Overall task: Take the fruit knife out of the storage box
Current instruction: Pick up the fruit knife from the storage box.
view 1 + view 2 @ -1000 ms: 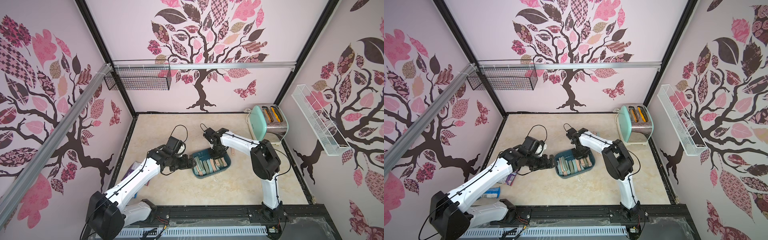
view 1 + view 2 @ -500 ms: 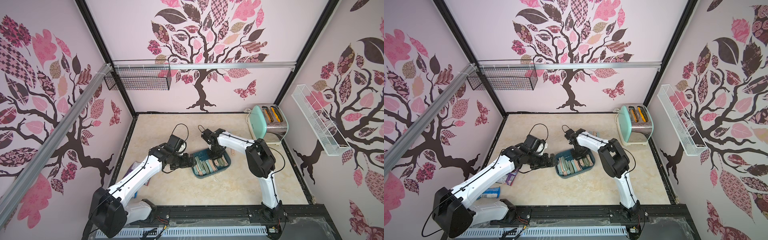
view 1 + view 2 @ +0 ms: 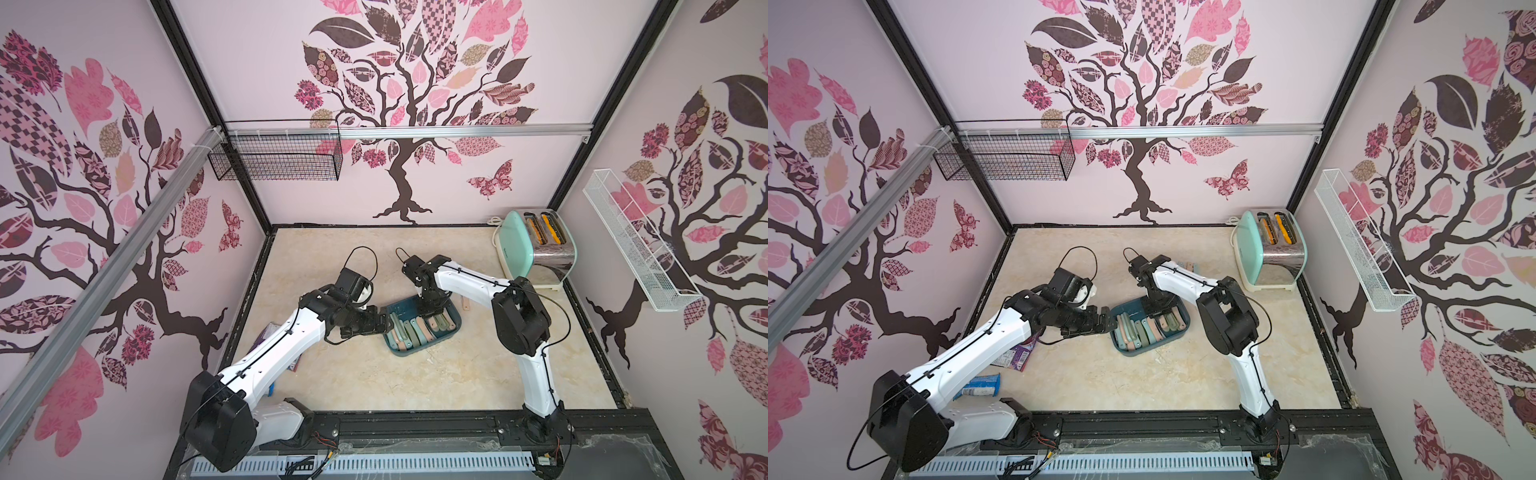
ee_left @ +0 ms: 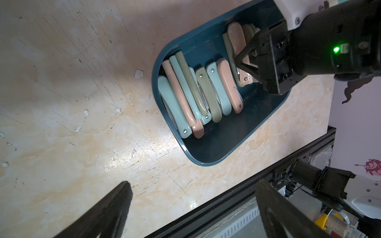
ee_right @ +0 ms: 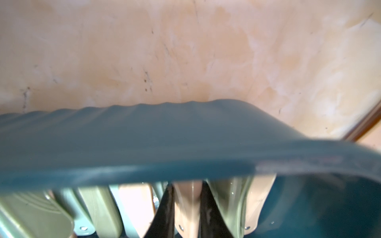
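The storage box sits on the marble-look table, about midway between the two arms. It holds a row of folded knives in teal, pink and olive, packed side by side.

The right tool reaches down into the end of the box away from the left arm. Its two black fingers are closed on either side of a pink fruit knife. In the right wrist view that pink handle sits snug between them, and the knife is inside the box among its neighbours.

The left tool hovers well above the table, just beside the box's other end. Its jaws are spread wide and hold nothing. It doesn't touch the rim.

A mint toaster stands in the far right corner, well apart from the box.
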Available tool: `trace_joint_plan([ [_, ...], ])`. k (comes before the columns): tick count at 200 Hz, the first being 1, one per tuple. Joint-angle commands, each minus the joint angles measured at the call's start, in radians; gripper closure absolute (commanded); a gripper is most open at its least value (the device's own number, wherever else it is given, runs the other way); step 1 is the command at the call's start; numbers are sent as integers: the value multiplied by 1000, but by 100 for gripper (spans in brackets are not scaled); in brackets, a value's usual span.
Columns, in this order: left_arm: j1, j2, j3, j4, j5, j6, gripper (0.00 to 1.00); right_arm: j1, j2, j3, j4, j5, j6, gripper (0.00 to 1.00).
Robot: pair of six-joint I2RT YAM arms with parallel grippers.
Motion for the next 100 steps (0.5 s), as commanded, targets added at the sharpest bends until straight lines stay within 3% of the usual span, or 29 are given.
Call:
trace_joint_plan([
  [1, 5, 5, 20, 3, 17, 19, 2, -3, -34, 55, -7, 8, 13, 95],
  [100, 5, 30, 25, 23, 48, 22, 2, -3, -46, 87, -32, -15, 17, 95],
])
